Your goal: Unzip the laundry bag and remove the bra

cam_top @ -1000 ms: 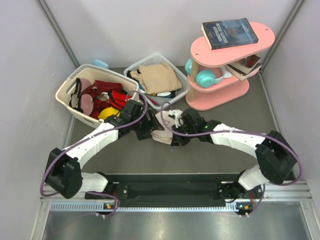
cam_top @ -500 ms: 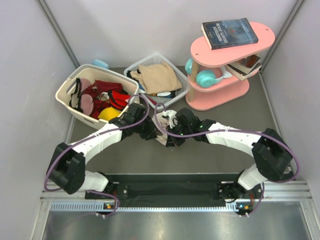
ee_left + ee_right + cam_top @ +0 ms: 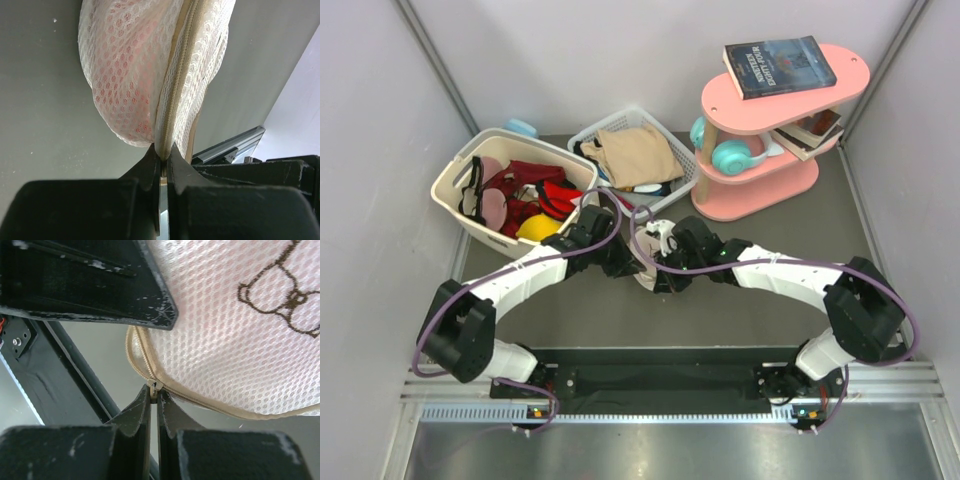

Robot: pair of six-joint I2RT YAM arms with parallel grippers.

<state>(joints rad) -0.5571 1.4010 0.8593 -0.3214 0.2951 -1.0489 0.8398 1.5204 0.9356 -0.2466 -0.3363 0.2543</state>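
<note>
Right now the left hand [image 3: 162, 152] is pinching the zip seam [image 3: 177, 75] at the rim of the laundry bag [image 3: 130, 60], while the right hand [image 3: 154, 391] is squeezing the zip pull [image 3: 155, 385] between pressed-together fingers. The bag is held up over the grey counter [image 3: 40, 100] between both hands, with the bra [image 3: 127, 95] showing pink through its mesh.

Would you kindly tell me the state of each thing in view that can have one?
laundry bag, zipped shut, gripped by both claws.
bra, inside the bag, pink showing through the mesh.
left claw, shut on the laundry bag's edge.
right claw, shut on the zip pull.
book, closed, flat on the pink shelf.
</note>
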